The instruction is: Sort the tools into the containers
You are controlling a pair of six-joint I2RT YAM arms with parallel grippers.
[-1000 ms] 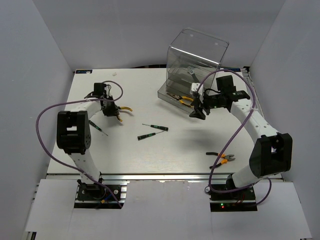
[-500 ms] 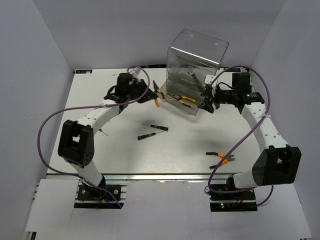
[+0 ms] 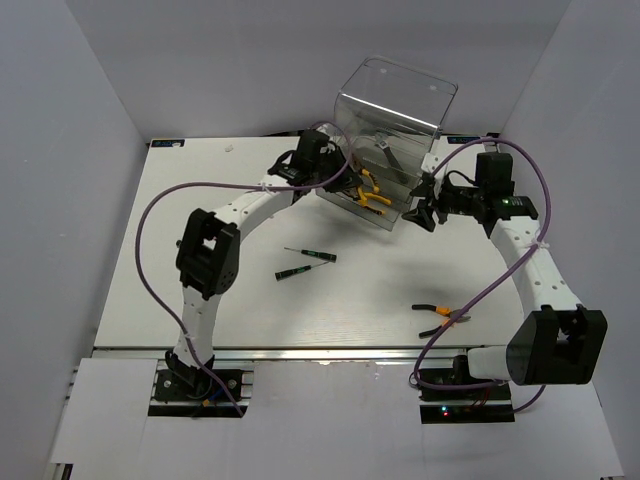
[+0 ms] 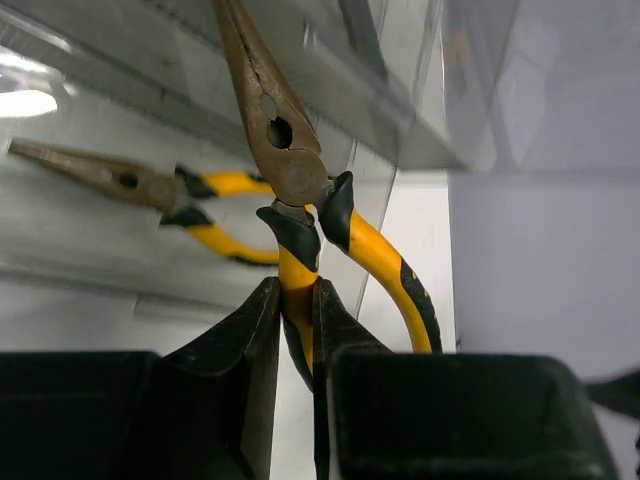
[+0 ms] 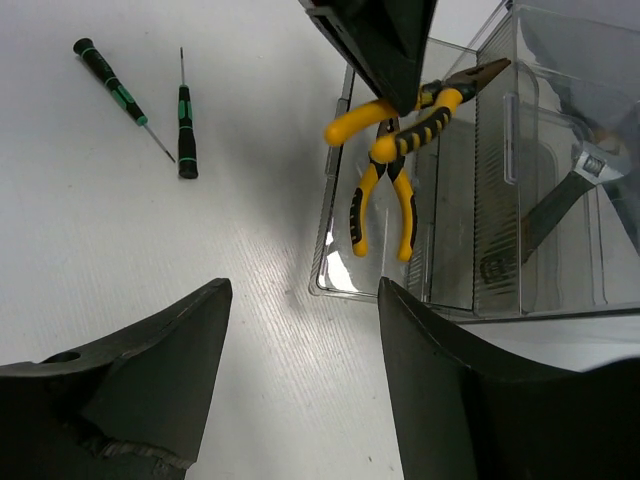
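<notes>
My left gripper (image 3: 352, 180) is shut on one handle of the yellow-handled pliers (image 4: 292, 160) and holds them, nose first, over the pulled-out bottom drawer (image 5: 335, 240) of the smoky clear cabinet (image 3: 395, 115). A second pair of yellow pliers (image 5: 380, 205) lies in that drawer. A silver-black wrench (image 5: 560, 205) lies in a higher drawer. My right gripper (image 3: 425, 210) is open and empty, just right of the drawer's front. Three black-green screwdrivers (image 3: 310, 256) (image 3: 292, 271) and the orange-black cutters (image 3: 443, 315) lie on the table.
White walls enclose the table on three sides. Purple cables loop from both arms. The cabinet stands at the back, right of centre. The cutters lie near my right arm's base.
My left arm has carried the yellow pliers from the table's left side across to the open drawer. My right gripper has drawn back right, beside the cabinet.
</notes>
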